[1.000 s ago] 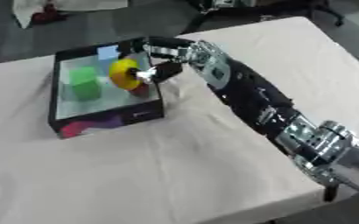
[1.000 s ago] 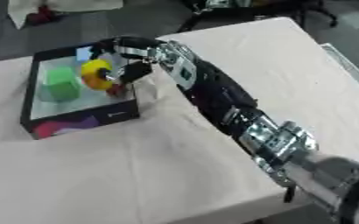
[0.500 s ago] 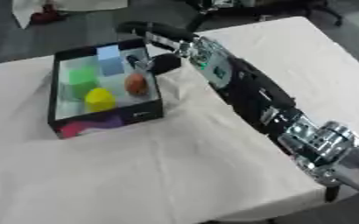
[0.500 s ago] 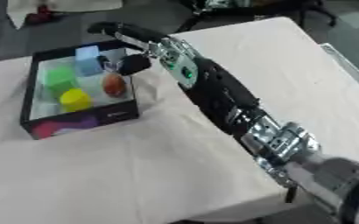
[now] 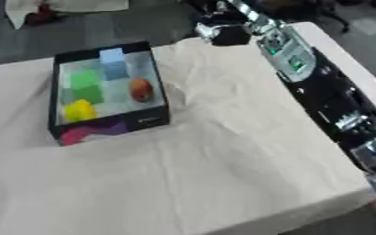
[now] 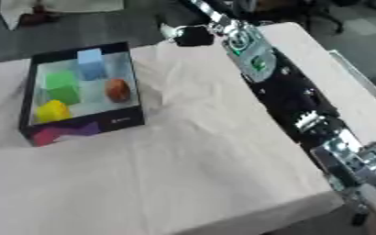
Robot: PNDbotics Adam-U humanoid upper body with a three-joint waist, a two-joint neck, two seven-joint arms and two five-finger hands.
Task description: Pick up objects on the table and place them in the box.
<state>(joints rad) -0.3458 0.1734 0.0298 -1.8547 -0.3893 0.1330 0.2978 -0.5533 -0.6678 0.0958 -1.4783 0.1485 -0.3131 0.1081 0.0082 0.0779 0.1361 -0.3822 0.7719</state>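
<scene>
- The right hand point(image 5: 223, 33) is up at the far edge of the table, beyond the box's far right corner and well apart from it; it is blurred, so I cannot tell whether its fingers are spread or curled, and nothing shows in it.
- The right arm point(image 5: 328, 92) runs from the lower right corner along the table's right side up to that hand, over the cloth. One arm and one hand show; the left hand is in neither view.
- The box point(image 5: 147, 121) is a single black-walled tray with a pale floor, on the left half of the table, its long axis running from near to far and turned slightly askew.
- Four things lie in it: one light blue block point(image 5: 112, 63) at the far end, one green block point(image 5: 85, 85) left of middle, one reddish-orange rounded object point(image 5: 141, 89) by the right wall with its longer side running near to far, and one yellow object point(image 5: 80, 110) at the near left corner.
- The table point(image 5: 223, 174) wears a wrinkled cream cloth; between box and arm, and across the whole near half, the cloth lies bare.
</scene>
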